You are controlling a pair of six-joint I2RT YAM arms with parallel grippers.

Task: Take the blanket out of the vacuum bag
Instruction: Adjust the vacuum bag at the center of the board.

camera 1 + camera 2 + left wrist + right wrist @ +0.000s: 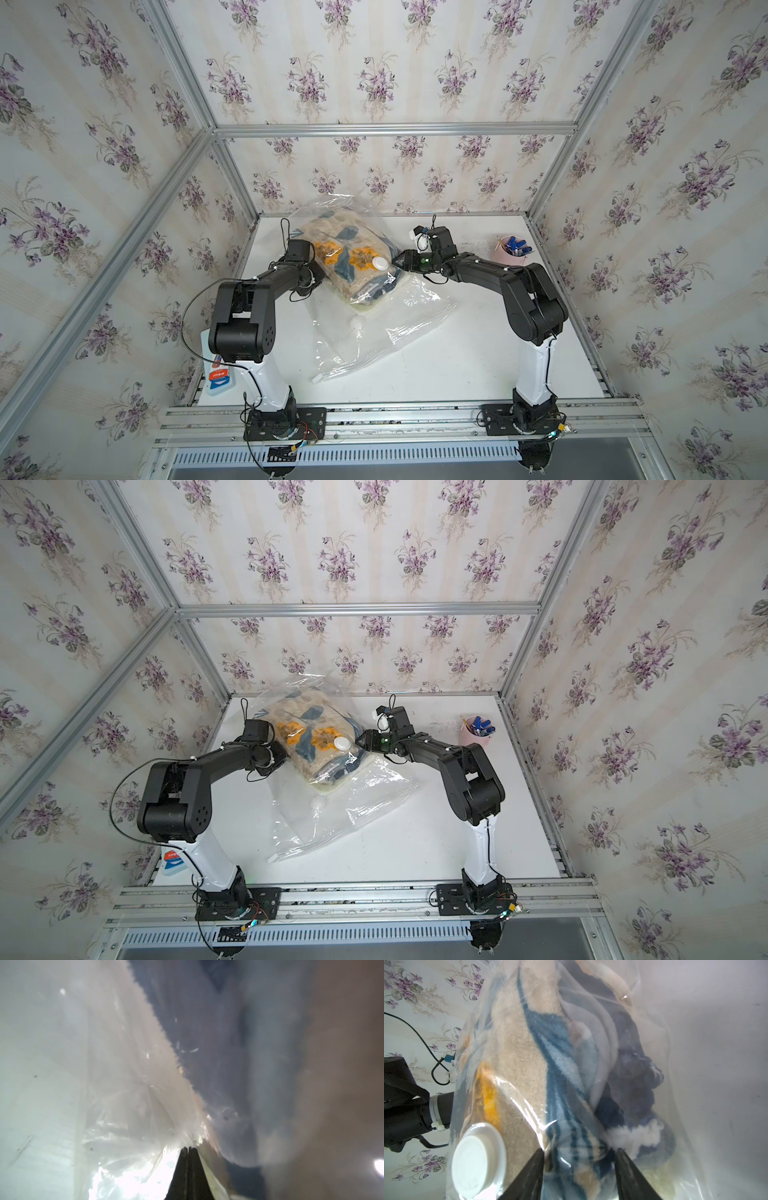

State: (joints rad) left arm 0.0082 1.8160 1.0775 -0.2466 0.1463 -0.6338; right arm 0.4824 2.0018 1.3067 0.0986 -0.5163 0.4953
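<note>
The bag (399,328) lies on the desk (478,365), the blanket (349,253) bunched inside its far end. The right tool (578,1152), half wide, clamps a blanket fold through the film beside the cap (477,1157). The left tool (188,1149) is closed tight at the bag's other side; whether it pinches film is unclear.

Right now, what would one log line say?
blanket inside bag | left gripper shut beside bag | right gripper clamping blanket through bag

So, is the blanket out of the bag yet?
Not yet: inside. The blanket shows through the clear bag, with the white cap over it.
</note>
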